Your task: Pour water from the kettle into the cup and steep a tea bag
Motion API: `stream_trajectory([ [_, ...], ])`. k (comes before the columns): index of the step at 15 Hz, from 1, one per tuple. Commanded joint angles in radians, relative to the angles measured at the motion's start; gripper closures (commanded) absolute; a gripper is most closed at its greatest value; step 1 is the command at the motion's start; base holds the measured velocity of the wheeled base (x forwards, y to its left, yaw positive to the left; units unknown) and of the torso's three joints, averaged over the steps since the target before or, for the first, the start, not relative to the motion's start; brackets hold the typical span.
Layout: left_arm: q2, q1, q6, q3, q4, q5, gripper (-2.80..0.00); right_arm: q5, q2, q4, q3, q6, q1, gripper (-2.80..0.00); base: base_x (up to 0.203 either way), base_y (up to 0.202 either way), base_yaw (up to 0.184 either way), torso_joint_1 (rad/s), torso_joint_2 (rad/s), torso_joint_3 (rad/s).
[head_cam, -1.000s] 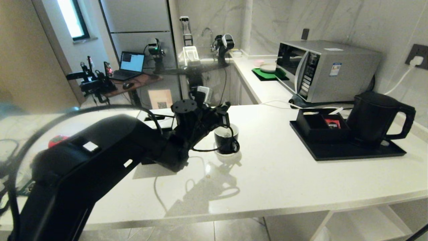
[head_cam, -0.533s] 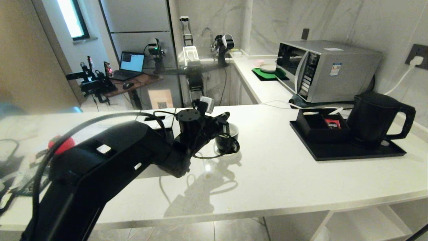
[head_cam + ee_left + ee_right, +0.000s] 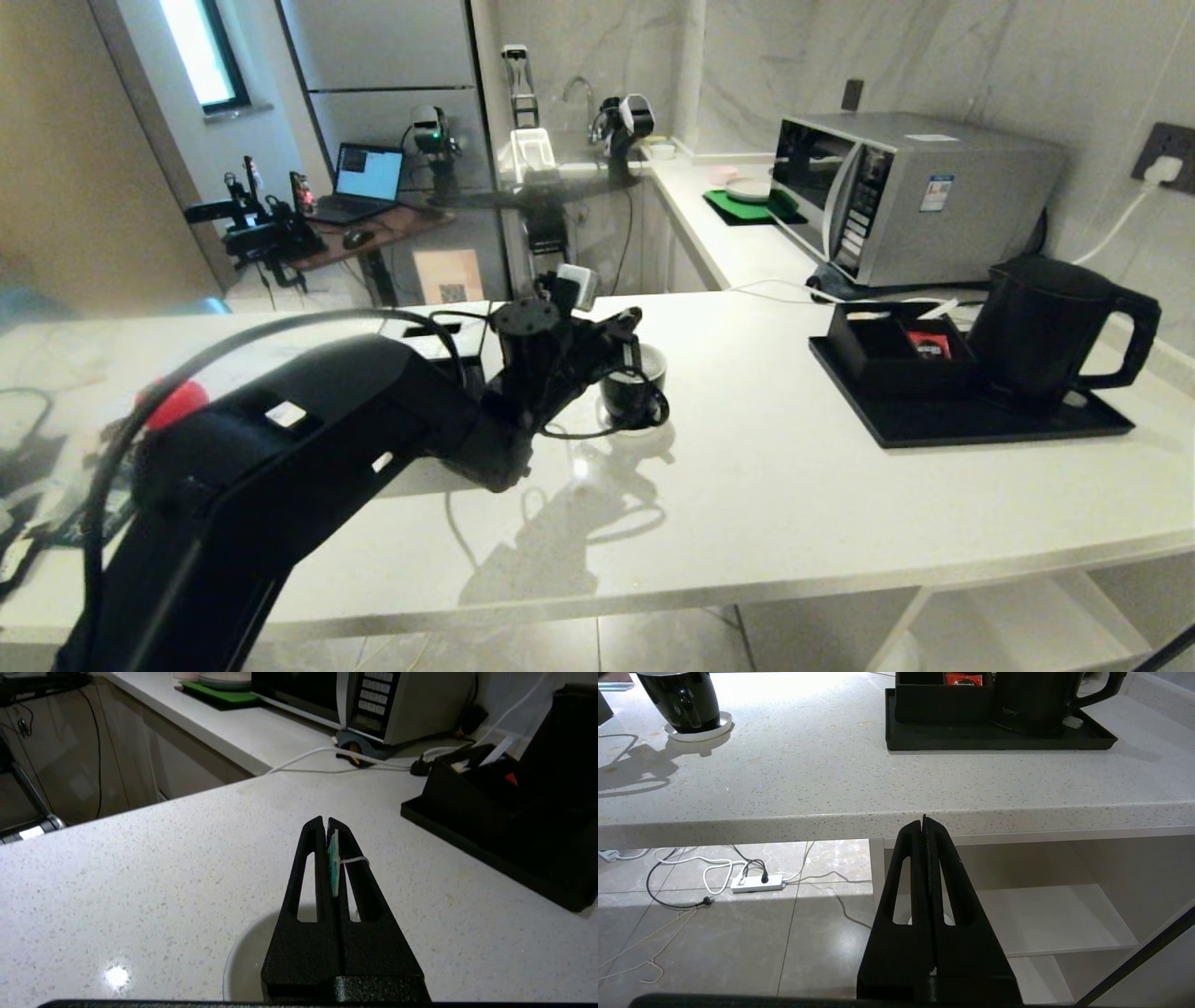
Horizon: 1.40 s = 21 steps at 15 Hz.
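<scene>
White speckled table [image 3: 794,485] fills the kitchen scene. At frame centre the left gripper [image 3: 327,828] is pinched tight on a tea-bag tag [image 3: 333,868] over the cup [image 3: 633,392]. Kettle [image 3: 1046,327] stands right, on a black tray [image 3: 934,425]. Below the table edge, the right gripper [image 3: 924,823] is closed, empty.

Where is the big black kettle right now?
In the head view the kettle stands on the black tray at the counter's right, beside the microwave.

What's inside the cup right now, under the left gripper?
The left gripper, shut on a tea bag tag with its string, sits above the cup. Only white inner wall shows; the fingers hide the bottom, so bag and water can't be confirmed.
</scene>
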Motion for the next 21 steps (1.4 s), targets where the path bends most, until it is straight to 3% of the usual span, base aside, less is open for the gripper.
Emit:
stream_trajectory([
  [1,-0.052,0.000,0.002,0.001,-0.005,0.000,0.00,0.000,0.001,0.000,0.000,-0.001,0.000,0.00,0.000,0.000,0.000,0.000,0.00,0.000],
  [13,-0.196,-0.015,0.049,0.019,0.031,0.013,0.00,0.000,0.001,0.001,0.000,-0.001,0.000,0.00,0.000,0.000,0.000,0.000,0.00,0.000],
  [21,-0.234,0.001,0.167,0.021,0.049,0.020,0.00,0.000,0.001,0.001,0.000,-0.001,0.000,0.00,0.000,0.000,0.000,0.000,0.00,0.000],
])
